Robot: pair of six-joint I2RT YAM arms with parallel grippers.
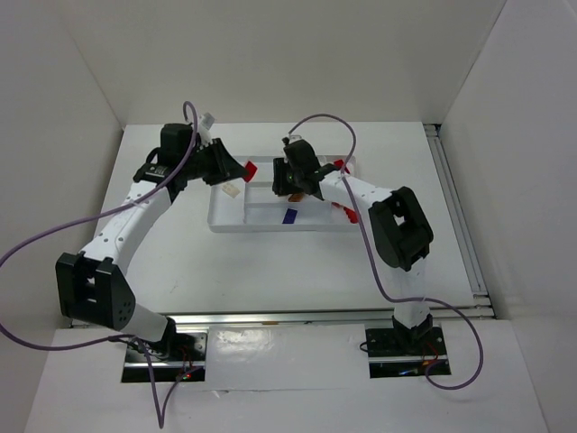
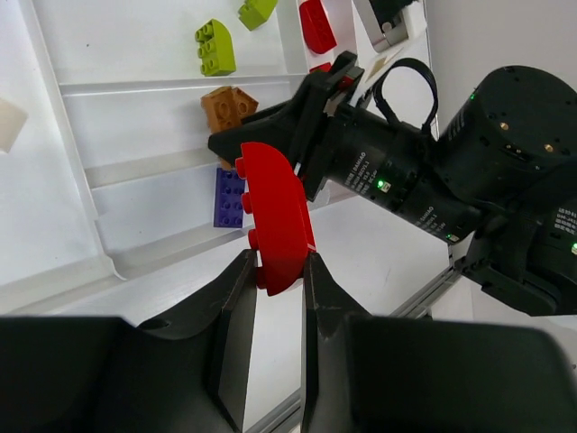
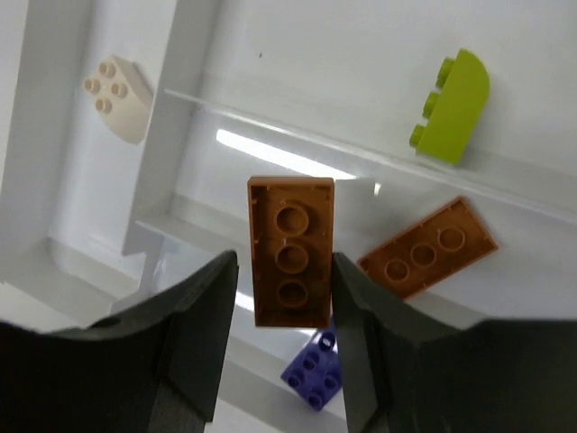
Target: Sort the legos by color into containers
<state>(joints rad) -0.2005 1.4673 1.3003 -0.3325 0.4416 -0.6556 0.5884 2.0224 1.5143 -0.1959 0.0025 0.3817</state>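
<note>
My left gripper (image 1: 242, 170) (image 2: 279, 271) is shut on a red curved lego (image 2: 278, 221), held above the far left part of the white tray (image 1: 225, 225). My right gripper (image 1: 296, 185) (image 3: 285, 257) hovers over the tray's middle compartments. An orange-brown flat lego (image 3: 290, 250) hangs between its fingers, touching the right one, with a thin gap at the left one. Below it lie another orange-brown lego (image 3: 428, 248), a dark blue lego (image 3: 315, 372) (image 1: 289, 216), a lime green lego (image 3: 451, 108) and a cream-white lego (image 3: 117, 97) (image 1: 232, 190).
Red legos lie at the tray's right side (image 1: 340, 164). The left wrist view shows the right arm's gripper (image 2: 297, 126) close ahead of the red lego. White walls enclose the table, with a rail (image 1: 455, 207) along its right edge.
</note>
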